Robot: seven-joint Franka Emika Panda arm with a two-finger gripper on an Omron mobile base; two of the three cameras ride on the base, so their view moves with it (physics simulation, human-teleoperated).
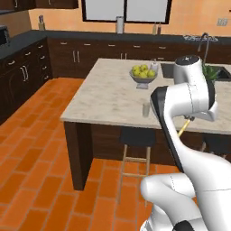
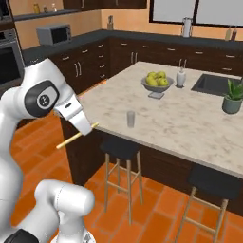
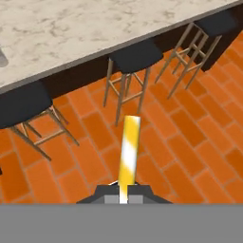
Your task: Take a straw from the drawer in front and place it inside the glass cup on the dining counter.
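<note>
My gripper [image 2: 86, 130] is shut on the straw [image 2: 71, 139], a thin yellow-tan stick that slants down to the left, out over the floor. It hangs just off the near left edge of the dining counter [image 2: 180, 124]. In the hand view the straw [image 3: 128, 151] juts forward from between the fingertips of the gripper [image 3: 123, 193], above the orange floor. In the left base view my arm covers most of the straw [image 1: 182, 130]. The glass cup [image 2: 130, 118] stands upright near the counter's front edge [image 1: 145, 109], apart from the gripper. The drawer is out of view.
A grey bowl of yellow-green fruit [image 2: 156, 83] sits mid-counter, with a small white jar [image 2: 181, 77], a sink [image 2: 213, 83] and a potted plant [image 2: 232, 98] beyond. Black stools [image 3: 135, 56] [image 2: 119, 148] stand under the counter's edge. Dark cabinets [image 1: 27, 72] line the walls.
</note>
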